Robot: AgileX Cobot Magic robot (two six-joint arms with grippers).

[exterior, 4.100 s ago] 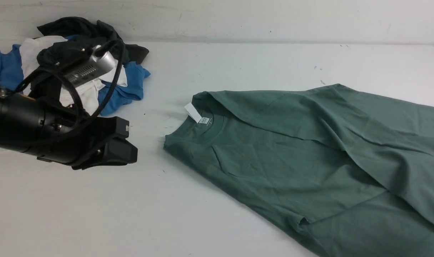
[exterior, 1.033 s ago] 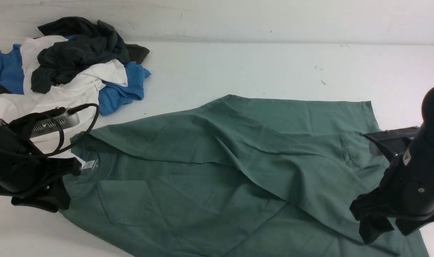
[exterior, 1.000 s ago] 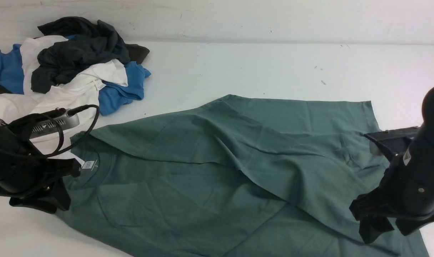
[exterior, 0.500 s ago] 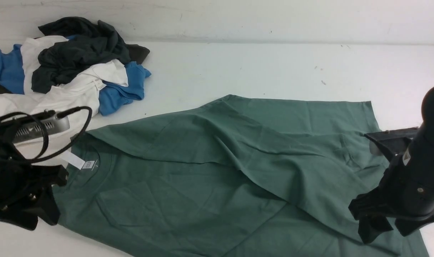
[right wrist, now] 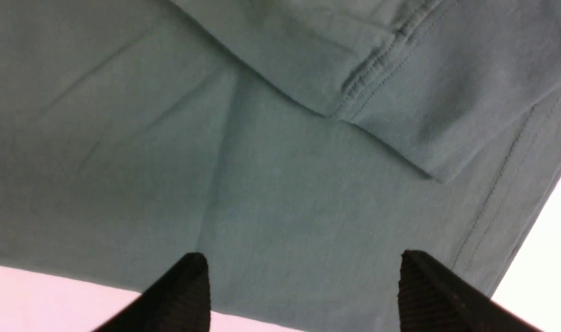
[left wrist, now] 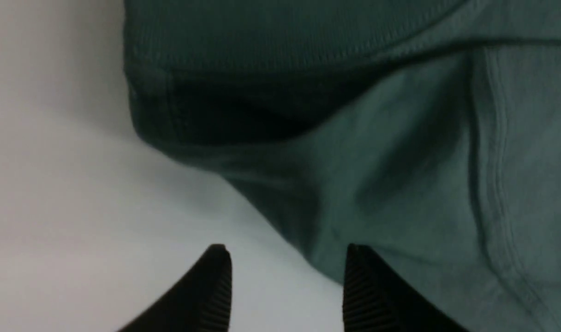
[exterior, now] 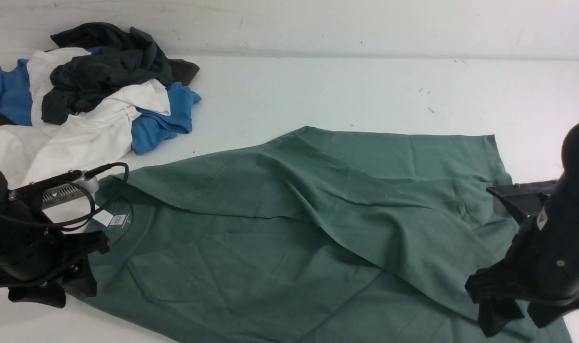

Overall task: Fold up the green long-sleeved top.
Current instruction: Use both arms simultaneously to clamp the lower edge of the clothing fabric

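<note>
At the far left of the desk (exterior: 318, 90) sits a heap of blue, white and dark clothes (exterior: 94, 95), which I leave alone. My left hand (exterior: 61, 288) is low at the near left, beside the shoulder and collar. In the left wrist view its jaws stand apart with bare desk between them and the cloth edge only beside one fingertip, so it is open and holding nothing.

The green long-sleeved top (exterior: 289, 247) lies across the middle and right of the desk, with its neck tag (exterior: 113, 219) to the left and its hem to the right. The far side is already laid diagonally over the body.

My right hand (exterior: 513, 324) hovers over the near right hem. Its jaws are wide open and empty, and a sleeve cuff (right wrist: 391, 133) lies on the cloth just beyond them.

I judge we are between folds. Next I would pinch the near shoulder with the left hand and the near hem with the right. Both need to take every layer, then carry the near edge over evenly.
</note>
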